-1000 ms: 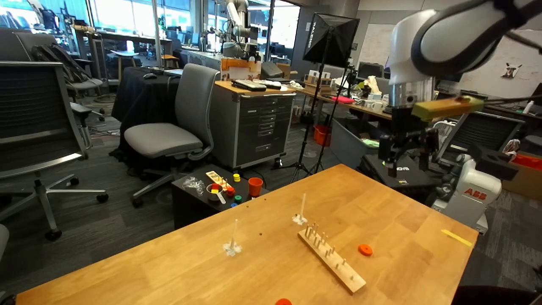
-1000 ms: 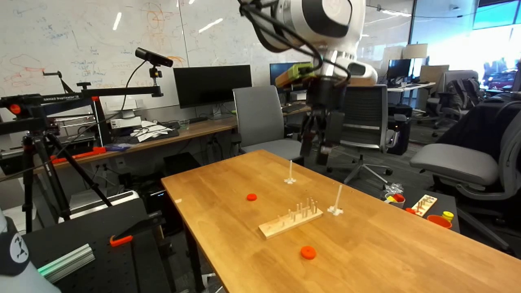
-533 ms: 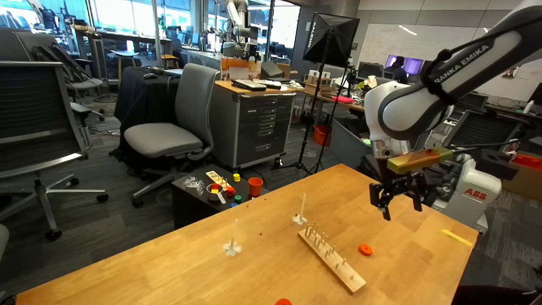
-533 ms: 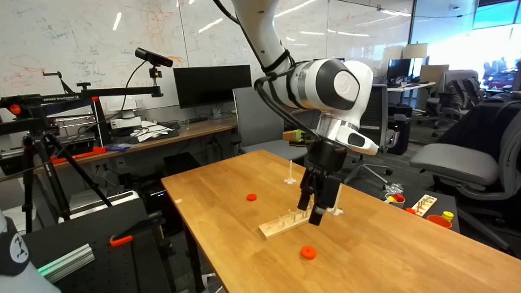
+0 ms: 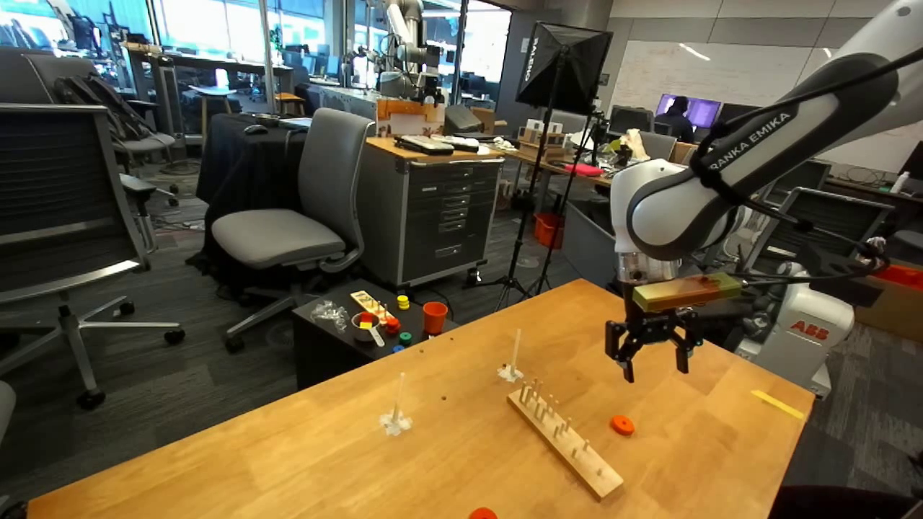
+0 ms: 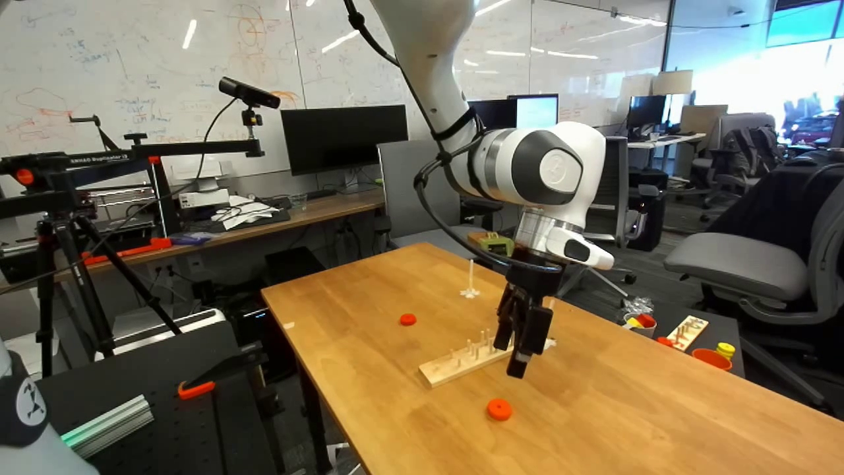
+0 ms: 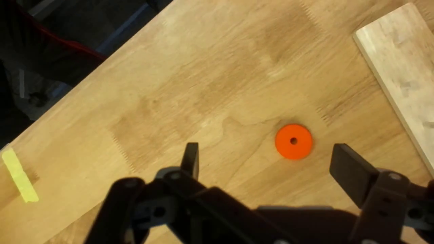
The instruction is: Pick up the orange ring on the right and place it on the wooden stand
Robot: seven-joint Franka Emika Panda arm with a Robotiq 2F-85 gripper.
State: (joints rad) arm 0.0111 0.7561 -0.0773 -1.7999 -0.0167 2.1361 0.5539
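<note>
Pincer [image 7: 265, 156] spread wide, empty — orange ring [image 7: 293, 151] below it, off-center toward wooden stand [image 7: 407, 76] in wrist view.

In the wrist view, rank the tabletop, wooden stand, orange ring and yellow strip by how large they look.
1. Tabletop
2. Wooden stand, cut off by the frame
3. Orange ring and yellow strip, unranked: the strip looks longer, the ring broader

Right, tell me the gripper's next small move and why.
Probably nudge the gripper slightly toward the wooden stand for centring: its jaws hang open above the table, and in the wrist view the orange ring appears nearer the stand-side finger than the other.
</note>
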